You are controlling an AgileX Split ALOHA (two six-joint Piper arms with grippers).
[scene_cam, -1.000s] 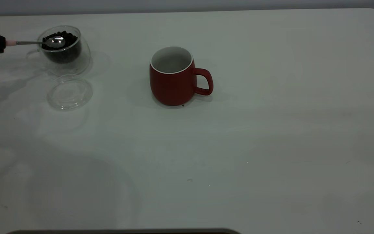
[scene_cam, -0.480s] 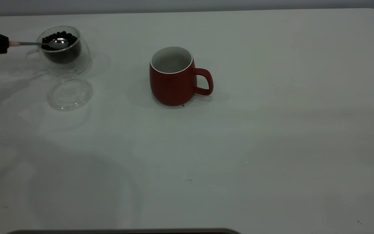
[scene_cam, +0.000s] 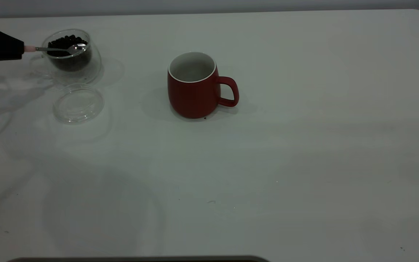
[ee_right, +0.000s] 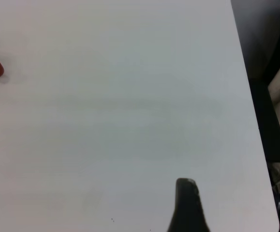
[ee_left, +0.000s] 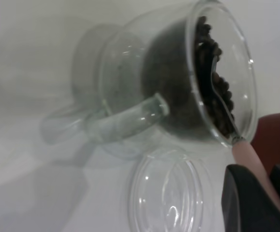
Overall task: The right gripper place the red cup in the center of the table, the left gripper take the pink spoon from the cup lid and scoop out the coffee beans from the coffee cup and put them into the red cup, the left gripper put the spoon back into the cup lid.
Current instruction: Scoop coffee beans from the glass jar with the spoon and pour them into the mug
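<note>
I've got the left gripper [scene_cam: 21,51] upper left, clamped on the pink spoon [scene_cam: 55,48], bowl over the coffee beans [scene_cam: 66,40] inside the coffee cup [scene_cam: 72,54]; right gripper's fingers I cannot tell

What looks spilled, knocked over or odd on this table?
Nothing stands out. The red cup stands upright mid-table, with one tiny dark speck at its base. The coffee cup holds its coffee beans, the cup lid lies flat beside it, and the left end effector holds the pink spoon over the beans.
</note>
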